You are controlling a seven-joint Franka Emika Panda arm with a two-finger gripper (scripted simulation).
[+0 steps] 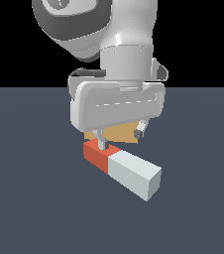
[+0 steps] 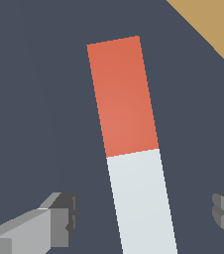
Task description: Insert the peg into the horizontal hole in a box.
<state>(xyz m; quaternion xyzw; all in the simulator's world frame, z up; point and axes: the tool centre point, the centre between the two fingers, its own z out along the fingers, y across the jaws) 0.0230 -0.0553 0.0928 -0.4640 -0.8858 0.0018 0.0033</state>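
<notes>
Gripper (image 1: 120,139) above the peg (image 1: 124,167)

The peg lies flat on the floor, near the box (image 2: 213,27). The gripper is spread wide on both sides, holding nothing. The peg looks stiff and light; grab the white part.

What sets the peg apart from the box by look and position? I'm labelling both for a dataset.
The peg is a long bar, red-orange and white; the box is plain tan. The peg shows whole in front of the gripper; the box sits mostly hidden behind it. Both have flat faces and square edges.
</notes>
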